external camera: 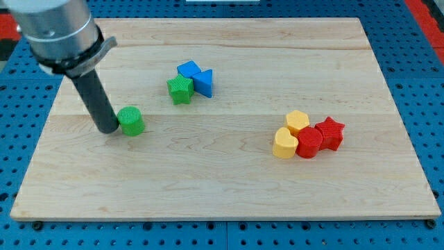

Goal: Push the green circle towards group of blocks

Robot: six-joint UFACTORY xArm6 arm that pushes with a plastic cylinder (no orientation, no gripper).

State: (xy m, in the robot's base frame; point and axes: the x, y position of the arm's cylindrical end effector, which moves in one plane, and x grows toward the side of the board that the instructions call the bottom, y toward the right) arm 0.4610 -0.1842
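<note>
The green circle [131,120] lies on the wooden board [222,187] at the view's left. My tip [109,129] rests on the board right against the circle's left side. Up and to the right stands a cluster: a green star-like block [180,89], a blue block [188,70] and a blue triangle [204,82], touching each other. At the view's right is a second cluster: a yellow hexagon [297,122], a yellow heart [284,144], a red round block [309,143] and a red star [330,132].
The board sits on a blue pegboard surface [423,69]. The arm's grey body [59,31] fills the view's top left above the rod.
</note>
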